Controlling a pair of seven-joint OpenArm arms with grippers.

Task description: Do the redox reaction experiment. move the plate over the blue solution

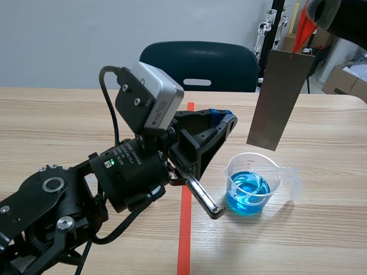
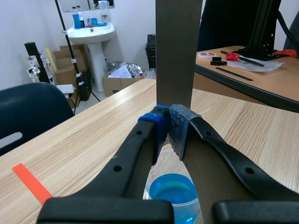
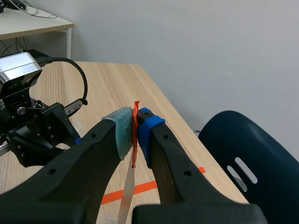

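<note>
Two grippers are in my views, and both have their fingers together. My right gripper (image 3: 135,125) is clamped on an orange-red tab (image 1: 300,31) at the upper edge of the metal plate (image 1: 278,97). In the right wrist view the tab is pinched between the grey-green pad and the blue pad, with the plate's thin edge hanging below them.

In the scene view the plate hangs in the air from the raised right arm, slightly tilted. Its lower edge is clear of the liquid, just above the far rim of the clear measuring beaker (image 1: 253,182). I cannot tell whether it is squarely over the beaker or a little beyond it.

The beaker stands on the wooden table (image 1: 69,120), just beside the orange-red tape line (image 1: 184,240), with the blue solution (image 1: 248,197) filling its lower part.

My left gripper (image 1: 222,121) is closed on nothing, its pads meeting. It sits low over the table near the beaker. From its wrist view the plate stands upright just ahead of the fingertips and the beaker shows beneath the fingers.

A dark blue chair (image 1: 198,64) stands at the table's far side.
</note>
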